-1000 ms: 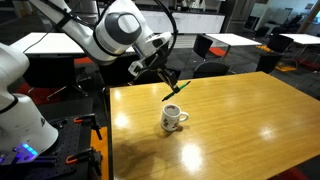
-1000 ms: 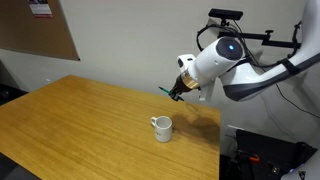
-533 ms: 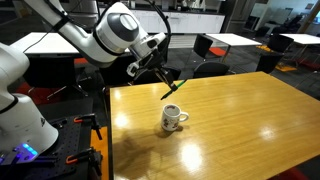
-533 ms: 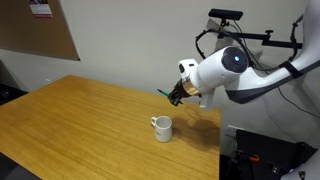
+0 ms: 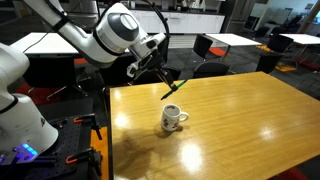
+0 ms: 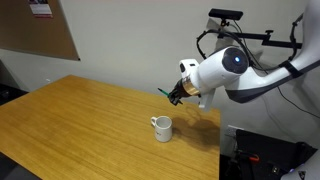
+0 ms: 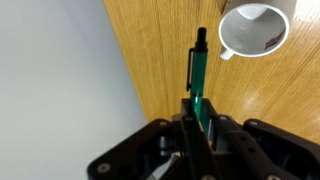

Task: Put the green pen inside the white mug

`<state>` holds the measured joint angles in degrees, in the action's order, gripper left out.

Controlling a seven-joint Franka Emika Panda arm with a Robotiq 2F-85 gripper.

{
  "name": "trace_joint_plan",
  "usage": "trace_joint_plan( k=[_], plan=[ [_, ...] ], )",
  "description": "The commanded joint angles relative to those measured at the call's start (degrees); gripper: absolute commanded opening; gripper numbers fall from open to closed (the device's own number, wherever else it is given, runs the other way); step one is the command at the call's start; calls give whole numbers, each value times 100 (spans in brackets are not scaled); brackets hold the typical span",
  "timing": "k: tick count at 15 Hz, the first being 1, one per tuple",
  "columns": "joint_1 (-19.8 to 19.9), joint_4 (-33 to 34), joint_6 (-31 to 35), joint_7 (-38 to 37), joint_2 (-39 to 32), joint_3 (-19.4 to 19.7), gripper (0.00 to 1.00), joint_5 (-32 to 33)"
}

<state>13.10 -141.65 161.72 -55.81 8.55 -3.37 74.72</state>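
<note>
The gripper (image 7: 196, 112) is clamping the green pen (image 7: 198, 72) between its fingers, in the air. The white mug (image 5: 173, 118) is standing upright on the wooden table (image 5: 240, 110), below and apart from the pen.

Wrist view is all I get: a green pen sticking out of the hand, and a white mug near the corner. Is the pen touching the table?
Observer: No. The hand holds the green pen in the air, well clear of the table.
Operator: Is the pen pointing straight down?
Observer: No, in an exterior view it slants, with its free end lower than the hand.
Operator: How close is it to the mug?
Observer: The white mug stands upright on the table, and in both exterior views a gap of air separates its rim from the pen's lower end.
</note>
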Motion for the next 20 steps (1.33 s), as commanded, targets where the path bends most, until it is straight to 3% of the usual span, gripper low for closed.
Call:
trace_joint_plan(
  k=[1,17,18,20],
  plan=[
    [11,44,-190,-770,30,-109,3,470],
    [-188,122,-1925,-4058,-292,-872,3,2362],
    [-670,135,-2028,-4277,-361,-427,3,2543],
    [-844,163,-2178,-4694,-506,-301,3,2865]
  ],
)
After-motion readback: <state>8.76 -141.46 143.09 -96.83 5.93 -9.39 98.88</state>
